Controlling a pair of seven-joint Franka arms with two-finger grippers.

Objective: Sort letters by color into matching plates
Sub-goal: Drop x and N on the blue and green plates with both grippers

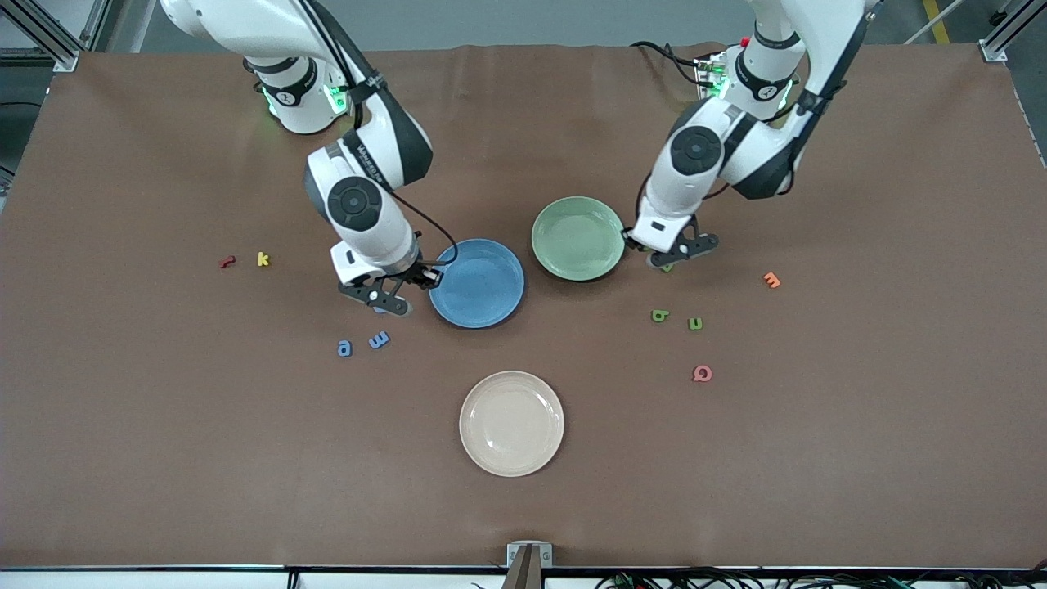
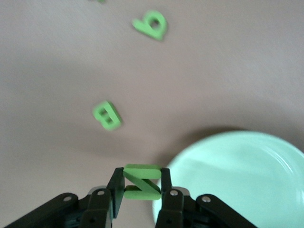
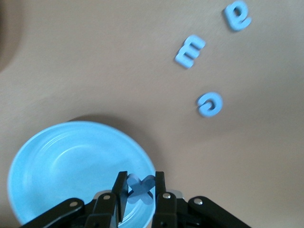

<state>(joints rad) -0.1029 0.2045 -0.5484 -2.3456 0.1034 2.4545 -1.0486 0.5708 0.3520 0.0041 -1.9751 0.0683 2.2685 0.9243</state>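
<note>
Left gripper (image 2: 140,186): over the brown table (image 1: 859,450), just beside the green plate's rim on the side toward the left arm's end; fingers clamped on a green letter Z (image 2: 141,182).
Right gripper (image 3: 139,189): over the rim of the blue plate, on the side toward the right arm's end; fingers pinched on a blue letter X (image 3: 141,189).
Green plate (image 1: 578,238): on the table between the two arms, nothing in it.
Blue plate (image 1: 477,283): just beside the green plate, a little nearer the front camera, nothing in it.
Loose green letters: one (image 2: 107,115) lies on the table under the left gripper (mostly hidden by it in the front view); two more, a rounded letter (image 1: 660,316) and a small one (image 1: 695,323), lie side by side nearer the front camera.
Loose blue letters: one (image 3: 209,104) lies on the table close to the right gripper; an "a" (image 1: 344,348) and an "m" shape (image 1: 379,339) lie together nearer the front camera.
Cream plate (image 1: 512,423): nearest the front camera, empty.
Other letters: orange (image 1: 771,280) and pink (image 1: 702,374) toward the left arm's end; red (image 1: 227,262) and yellow k (image 1: 262,259) toward the right arm's end.
</note>
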